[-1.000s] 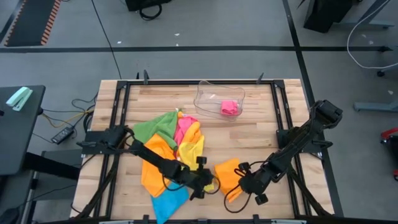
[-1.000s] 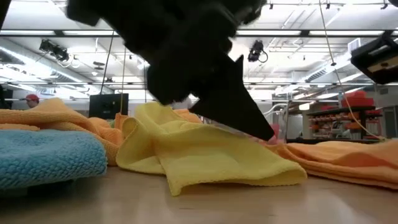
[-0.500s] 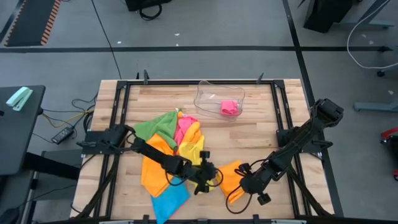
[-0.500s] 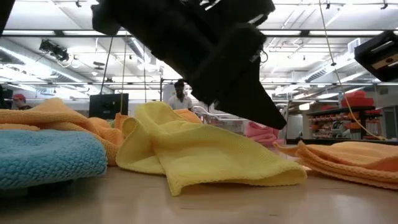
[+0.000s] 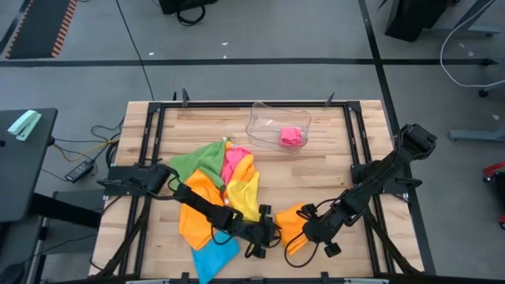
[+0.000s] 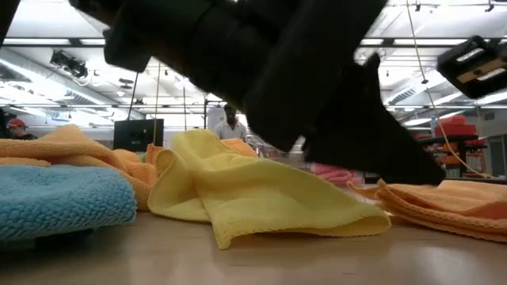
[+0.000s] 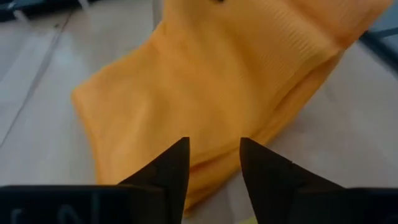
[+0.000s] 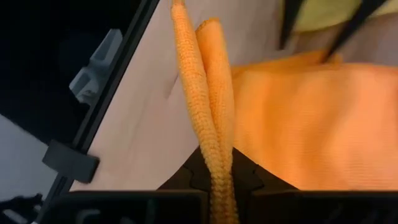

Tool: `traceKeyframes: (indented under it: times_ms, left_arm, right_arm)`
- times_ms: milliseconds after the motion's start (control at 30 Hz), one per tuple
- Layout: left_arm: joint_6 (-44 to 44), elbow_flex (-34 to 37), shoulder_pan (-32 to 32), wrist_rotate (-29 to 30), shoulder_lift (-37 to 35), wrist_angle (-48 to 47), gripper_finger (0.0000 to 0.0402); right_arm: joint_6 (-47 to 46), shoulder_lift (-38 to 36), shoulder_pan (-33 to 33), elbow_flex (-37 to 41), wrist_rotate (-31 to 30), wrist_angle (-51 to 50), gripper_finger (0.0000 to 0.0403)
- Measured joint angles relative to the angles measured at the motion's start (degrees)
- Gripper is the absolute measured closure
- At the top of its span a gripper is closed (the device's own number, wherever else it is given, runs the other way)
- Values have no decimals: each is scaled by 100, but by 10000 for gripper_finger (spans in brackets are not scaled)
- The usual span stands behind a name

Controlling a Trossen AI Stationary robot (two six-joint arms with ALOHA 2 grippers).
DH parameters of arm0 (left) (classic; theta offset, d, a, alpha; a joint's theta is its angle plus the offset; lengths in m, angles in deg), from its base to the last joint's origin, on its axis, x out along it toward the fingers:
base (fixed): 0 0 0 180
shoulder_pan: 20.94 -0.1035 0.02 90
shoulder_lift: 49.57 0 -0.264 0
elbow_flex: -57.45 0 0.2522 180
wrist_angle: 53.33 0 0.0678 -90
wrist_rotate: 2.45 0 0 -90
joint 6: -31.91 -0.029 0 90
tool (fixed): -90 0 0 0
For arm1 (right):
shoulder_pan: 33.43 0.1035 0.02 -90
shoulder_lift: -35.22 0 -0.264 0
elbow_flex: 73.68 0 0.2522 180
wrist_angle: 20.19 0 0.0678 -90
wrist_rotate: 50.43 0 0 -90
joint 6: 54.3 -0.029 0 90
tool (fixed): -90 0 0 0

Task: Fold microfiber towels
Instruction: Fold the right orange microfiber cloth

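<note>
The left gripper (image 5: 272, 231) is sitting closer to the folded orange towel (image 5: 293, 223) than it was a second ago, when it hovered over the yellow towel (image 5: 246, 193); its fingers (image 7: 171, 168), then pinched together, are now standing apart with nothing between them, their tips just above the orange cloth's near edge. The orange towel itself is looking narrower from above than before, more bunched toward the right gripper (image 5: 306, 231). That gripper is keeping its place at the near right of the table (image 5: 331, 150) and is clenching a doubled edge of the orange towel (image 8: 211, 124), which is rising as two thick ridges from between its fingers.

The rest of the pile is lying as it did: green towel (image 5: 193, 162), pink towel (image 5: 233, 164), a second orange towel (image 5: 197, 209) and the blue towel (image 5: 215, 254) at the near left (the last partly cut off by the arm above it). A folded pink cloth (image 5: 291, 136) is resting in the clear tray (image 5: 260, 125) at the far side.

In the low view the left arm is blocking most of the middle, hiding the tray and part of the orange towel (image 6: 444, 202); the yellow towel (image 6: 261, 198), the blue towel (image 6: 59, 202) and orange cloth on both sides are showing plainly. A person (image 6: 230, 127) is standing far behind, too small to make out further.
</note>
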Motion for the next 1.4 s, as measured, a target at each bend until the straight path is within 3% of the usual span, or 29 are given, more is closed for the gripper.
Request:
traceKeyframes:
  times_ms: [433, 767, 1067, 1400]
  left_arm:
    - [-9, -24, 65, 6, -4, -143, 298]
    - [-309, -24, 315, 1229, -712, -1537, 337]
    - [-66, -22, 324, 1399, -918, -2442, 363]
    - [-74, -17, 326, 1426, -931, -2595, 377]
  right_arm:
    - [226, 62, -712, -7, -161, 12, 377]
    - [498, 66, -1082, 161, -160, 105, 377]
    - [628, 68, -1378, 186, -160, 124, 377]
    - [1086, 564, -1695, 197, -7, 208, 377]
